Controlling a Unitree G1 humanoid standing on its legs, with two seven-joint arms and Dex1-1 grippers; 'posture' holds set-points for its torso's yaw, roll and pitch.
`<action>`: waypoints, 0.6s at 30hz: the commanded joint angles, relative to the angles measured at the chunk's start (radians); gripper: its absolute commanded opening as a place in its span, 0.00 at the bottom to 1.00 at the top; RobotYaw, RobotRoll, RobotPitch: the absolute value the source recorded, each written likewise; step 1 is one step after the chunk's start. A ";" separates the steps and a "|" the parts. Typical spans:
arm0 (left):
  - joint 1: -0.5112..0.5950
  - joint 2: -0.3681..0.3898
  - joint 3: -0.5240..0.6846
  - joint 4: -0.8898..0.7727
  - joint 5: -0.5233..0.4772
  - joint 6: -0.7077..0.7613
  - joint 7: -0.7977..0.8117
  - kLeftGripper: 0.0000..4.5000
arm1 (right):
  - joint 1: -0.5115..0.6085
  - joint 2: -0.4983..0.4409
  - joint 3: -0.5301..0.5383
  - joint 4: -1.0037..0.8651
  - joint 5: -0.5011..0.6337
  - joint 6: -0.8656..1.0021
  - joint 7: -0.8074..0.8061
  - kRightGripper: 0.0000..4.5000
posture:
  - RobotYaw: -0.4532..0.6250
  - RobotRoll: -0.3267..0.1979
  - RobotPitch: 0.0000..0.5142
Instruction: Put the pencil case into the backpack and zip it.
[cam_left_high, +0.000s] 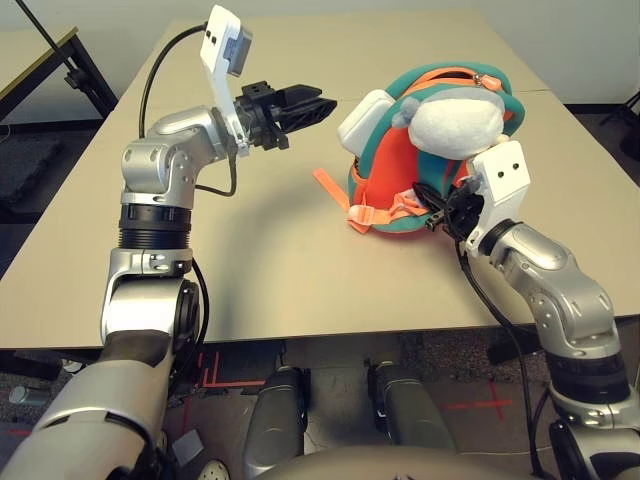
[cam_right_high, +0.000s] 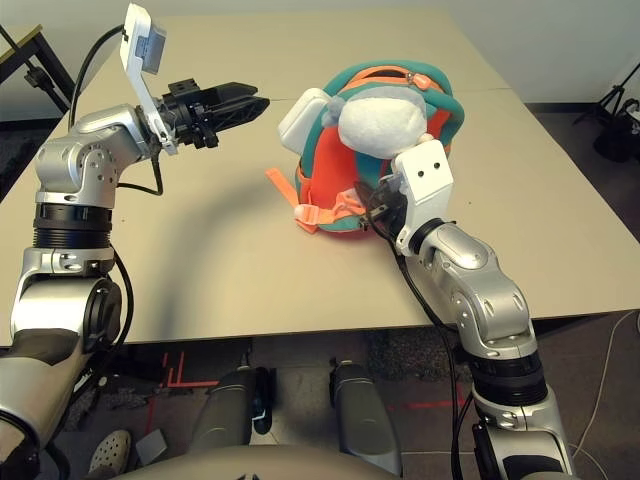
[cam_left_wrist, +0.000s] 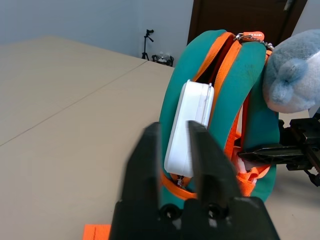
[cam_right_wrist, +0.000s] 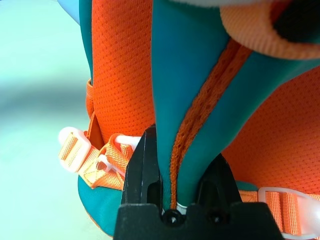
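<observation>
Head views showed the table (cam_left_high: 300, 250) with the backpack (cam_left_high: 385, 190) standing on it, while the right wrist view revealed the right gripper (cam_right_wrist: 182, 165) clamped on its teal strap. Wedged upright in the unzipped opening, half out, sat the pencil case (cam_left_wrist: 187, 125), just ahead of the partly open, empty left gripper (cam_left_high: 318, 108).

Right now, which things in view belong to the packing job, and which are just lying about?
Job things:
- backpack, upright on the table, zipper open
- pencil case, sticking halfway out of the backpack's opening
- right gripper, shut on a teal strap of the backpack
- left gripper, partly open, apart from the case

Just there:
- table
- tripod on the floor behind
</observation>
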 joint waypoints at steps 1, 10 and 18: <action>0.006 -0.016 -0.030 0.011 -0.001 0.003 -0.002 0.00 | 0.012 -0.001 0.021 0.014 -0.002 0.006 0.018 0.11 | 0.28 0.62 0.21; -0.073 -0.169 -0.102 0.324 0.074 -0.163 -0.005 0.00 | 0.008 0.002 0.022 0.022 -0.010 0.000 0.020 0.11 | 0.28 0.62 0.20; -0.159 -0.278 -0.128 0.608 0.198 -0.388 0.037 0.00 | -0.007 0.002 0.026 0.035 -0.015 -0.006 0.030 0.11 | 0.27 0.62 0.21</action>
